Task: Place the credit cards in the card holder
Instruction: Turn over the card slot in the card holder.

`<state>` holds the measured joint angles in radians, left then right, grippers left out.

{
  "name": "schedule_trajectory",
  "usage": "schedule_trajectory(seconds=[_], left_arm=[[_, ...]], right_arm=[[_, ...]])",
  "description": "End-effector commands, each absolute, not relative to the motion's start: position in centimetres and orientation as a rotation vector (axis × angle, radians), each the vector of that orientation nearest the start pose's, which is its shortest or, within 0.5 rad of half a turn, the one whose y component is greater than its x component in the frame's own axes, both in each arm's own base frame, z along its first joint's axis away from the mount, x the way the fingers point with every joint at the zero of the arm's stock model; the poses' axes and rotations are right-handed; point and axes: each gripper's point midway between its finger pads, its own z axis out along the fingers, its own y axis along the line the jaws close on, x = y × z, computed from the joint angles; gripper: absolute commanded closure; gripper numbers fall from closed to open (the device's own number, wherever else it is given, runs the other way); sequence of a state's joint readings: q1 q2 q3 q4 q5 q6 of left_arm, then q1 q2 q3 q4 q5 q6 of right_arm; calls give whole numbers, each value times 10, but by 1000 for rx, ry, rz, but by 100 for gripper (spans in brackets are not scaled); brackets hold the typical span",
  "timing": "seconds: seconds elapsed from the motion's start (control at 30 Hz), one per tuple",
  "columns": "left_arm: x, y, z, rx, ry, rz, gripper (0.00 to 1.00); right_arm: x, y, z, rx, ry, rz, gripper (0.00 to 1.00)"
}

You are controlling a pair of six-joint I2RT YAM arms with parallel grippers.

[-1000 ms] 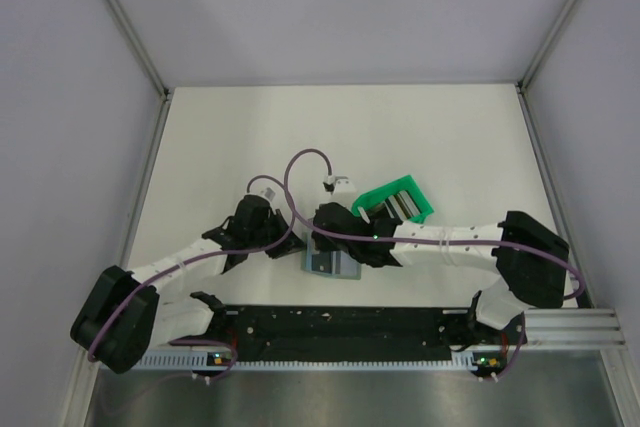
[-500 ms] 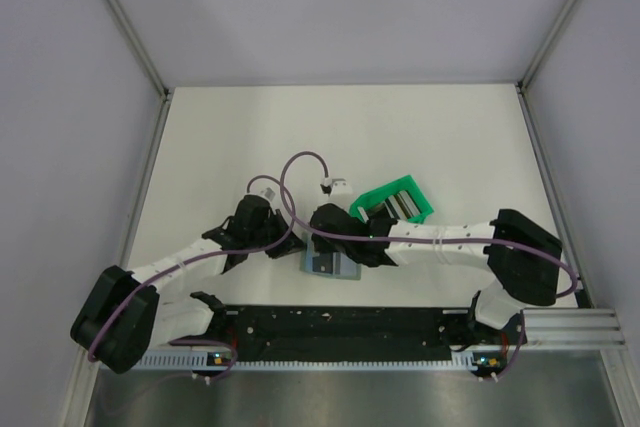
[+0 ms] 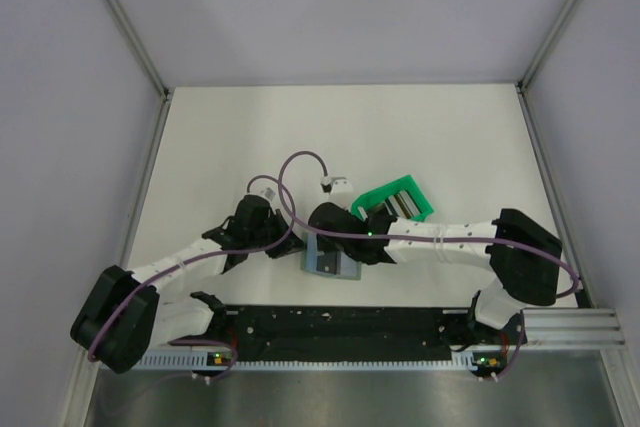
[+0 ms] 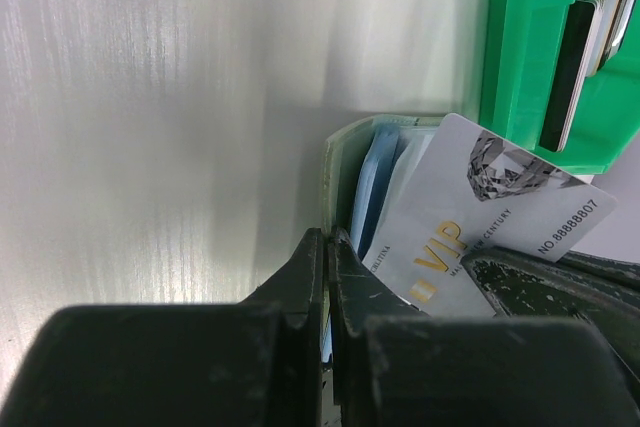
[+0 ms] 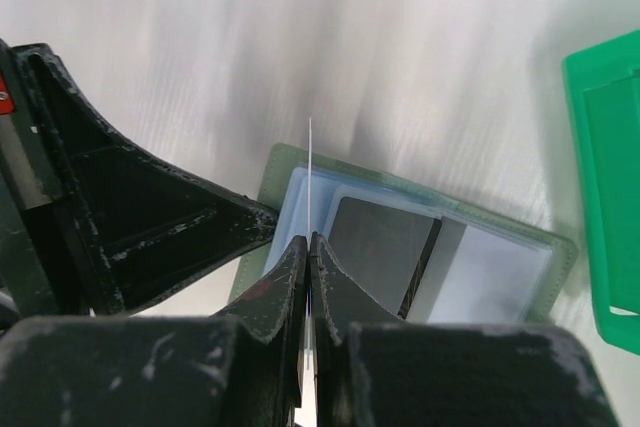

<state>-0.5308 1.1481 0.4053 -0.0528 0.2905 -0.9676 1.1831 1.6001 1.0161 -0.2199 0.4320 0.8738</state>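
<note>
From above, the card holder [image 3: 330, 265] lies open on the tabletop [image 3: 450, 137], just beside the green bin [image 3: 395, 199]. The left wrist view shows the left pincer [image 4: 326, 247] closed tight on the holder's grey-green edge, a silver VIP card [image 4: 490, 212] slanting into the light blue inside, and more cards [image 4: 585, 47] standing in the bin. In the right wrist view the right pincer [image 5: 309, 247] is clamped on that VIP card, seen edge-on above the holder, where a dark grey card [image 5: 380, 237] lies.
</note>
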Motion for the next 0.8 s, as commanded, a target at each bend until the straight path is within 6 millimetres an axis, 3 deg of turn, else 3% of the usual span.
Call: schedule_trajectory(seconds=[0.0,0.77], left_arm=[[205,-216,57,-382,2517,-1013,100],[206,-215,56,-372,2519,-1001,100]], right_arm=[[202,369,113,-163,2303,519,100],[196,329,122,-142,2313,416,100]])
